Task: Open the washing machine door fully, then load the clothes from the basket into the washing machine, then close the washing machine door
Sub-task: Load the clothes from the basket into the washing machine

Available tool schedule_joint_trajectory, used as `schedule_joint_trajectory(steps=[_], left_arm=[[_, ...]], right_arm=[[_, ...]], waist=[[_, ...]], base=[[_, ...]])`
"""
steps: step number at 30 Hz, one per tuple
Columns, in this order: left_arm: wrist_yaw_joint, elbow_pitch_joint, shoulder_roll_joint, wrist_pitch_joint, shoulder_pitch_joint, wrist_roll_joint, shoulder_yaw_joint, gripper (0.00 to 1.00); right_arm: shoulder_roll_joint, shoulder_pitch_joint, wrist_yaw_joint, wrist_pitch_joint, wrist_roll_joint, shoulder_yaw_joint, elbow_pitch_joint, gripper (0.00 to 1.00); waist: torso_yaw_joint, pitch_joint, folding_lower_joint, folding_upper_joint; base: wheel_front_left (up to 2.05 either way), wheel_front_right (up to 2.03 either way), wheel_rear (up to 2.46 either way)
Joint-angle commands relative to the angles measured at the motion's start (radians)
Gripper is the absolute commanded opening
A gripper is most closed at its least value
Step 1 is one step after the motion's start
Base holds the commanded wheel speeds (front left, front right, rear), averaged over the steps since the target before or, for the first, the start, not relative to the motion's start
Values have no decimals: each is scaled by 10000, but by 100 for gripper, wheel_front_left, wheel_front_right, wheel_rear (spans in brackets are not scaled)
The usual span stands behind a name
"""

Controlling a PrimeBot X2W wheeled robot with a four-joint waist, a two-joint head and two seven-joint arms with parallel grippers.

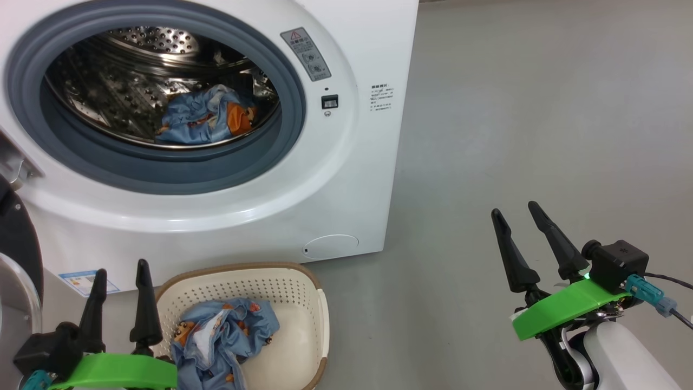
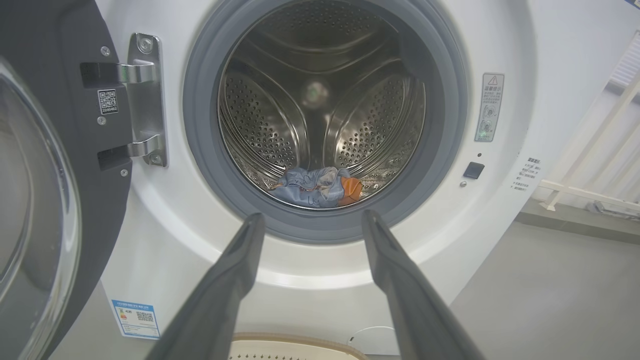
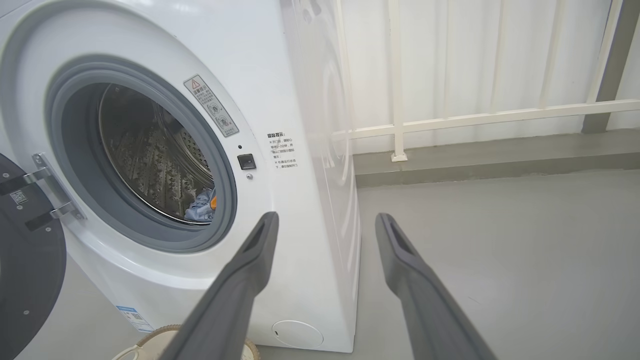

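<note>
The white washing machine stands with its door swung wide open to the left on its hinge. One piece of the blue printed clothes lies in the steel drum. Another blue garment lies in the cream basket on the floor in front of the machine. My left gripper is open and empty, just left of the basket, with its fingers pointing at the drum. My right gripper is open and empty over the floor to the right of the machine.
Grey floor stretches to the right of the machine. A white railing and a low kerb run along the wall behind. The open door's black rim stands close to my left arm.
</note>
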Motion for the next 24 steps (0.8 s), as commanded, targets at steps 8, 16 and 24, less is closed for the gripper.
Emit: schedule_joint_trajectory(steps=[8,16,24], left_arm=[[-36,-160,135,-64,-192,147,410,100],[-55,-127,112,-64,-235,201,441,100],[-80,-52,103,-64,-275,238,444,100]], right_arm=[[-88,-60,46,-78,-74,119,-249,100],[-73,-79,46,-78,-74,136,-264,100],[-85,-130,46,-78,-53,139,-236,100]], waist=[[-10,-13,0,0],[-44,63,0,0],[-80,140,0,0]], base=[[0,0,0],[0,0,0],[0,0,0]])
